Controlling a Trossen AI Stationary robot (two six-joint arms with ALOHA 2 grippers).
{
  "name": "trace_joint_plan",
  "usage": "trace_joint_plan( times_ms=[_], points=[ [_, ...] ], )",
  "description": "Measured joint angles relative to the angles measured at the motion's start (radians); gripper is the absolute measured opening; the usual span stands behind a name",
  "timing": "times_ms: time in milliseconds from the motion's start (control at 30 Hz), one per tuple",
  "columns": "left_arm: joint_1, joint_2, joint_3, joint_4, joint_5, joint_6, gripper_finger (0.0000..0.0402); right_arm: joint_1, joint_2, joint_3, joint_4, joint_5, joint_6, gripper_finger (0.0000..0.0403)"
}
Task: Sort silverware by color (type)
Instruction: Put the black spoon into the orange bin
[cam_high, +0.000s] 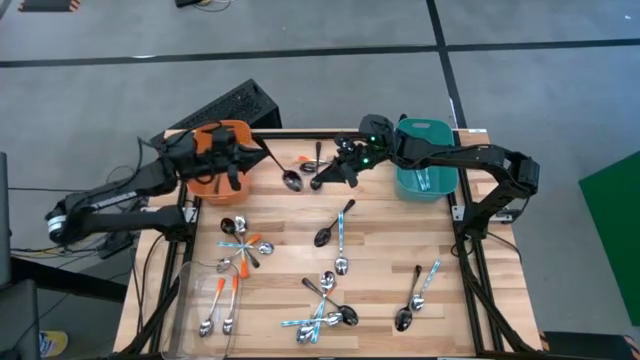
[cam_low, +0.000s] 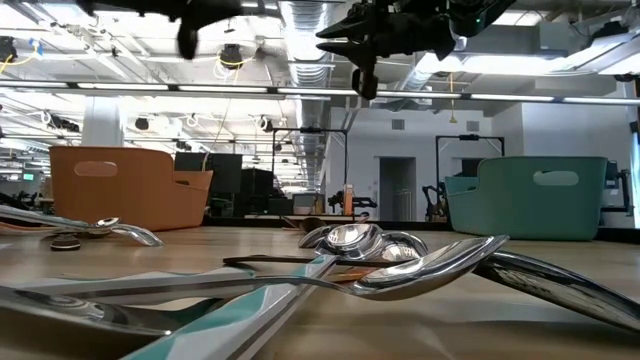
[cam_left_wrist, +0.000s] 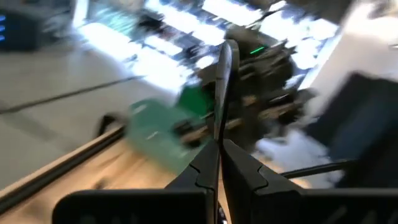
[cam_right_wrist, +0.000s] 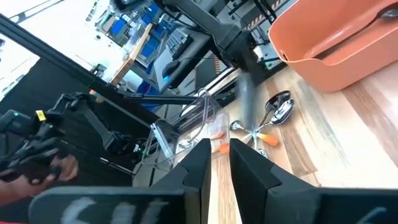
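Dark spoon (cam_high: 283, 170) mid-air betw. both arms, just beside orange bin (cam_high: 222, 160).
We're reading this as a carry to that bin: L gripper (cam_high: 262, 150) is pinching the handle; R gripper (cam_high: 335, 172) fingers are slightly parted, holding nothing. Next we're needing L to let go of it, over that bin.

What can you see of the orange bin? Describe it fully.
The orange bin looks like smooth plastic. It is a tub with rounded corners, plain walls and an oval handle slot near its rim. It stands upright on the wooden table at the back left corner, across from a teal bin. The left arm reaches across its top, hiding most of the inside.
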Motion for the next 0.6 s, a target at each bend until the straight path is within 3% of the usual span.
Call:
trace_joint_plan(
  times_ms=[233, 433, 600],
  points=[
    [0.067, -0.106, 0.0, -0.375, -0.279, -0.139, 0.0, 0.0, 0.0, 0.0, -0.02, 0.0, -0.027, 0.0084],
    [0.101, -0.114, 0.001, -0.552, -0.391, -0.163, 0.0, -0.002, 0.0, 0.0, -0.053, -0.001, -0.043, 0.0084],
    [0.119, -0.073, 0.109, -0.68, -0.473, -0.096, 0.0, -0.002, 0.0, 0.0, -0.083, -0.001, -0.05, 0.0084]
  ],
)
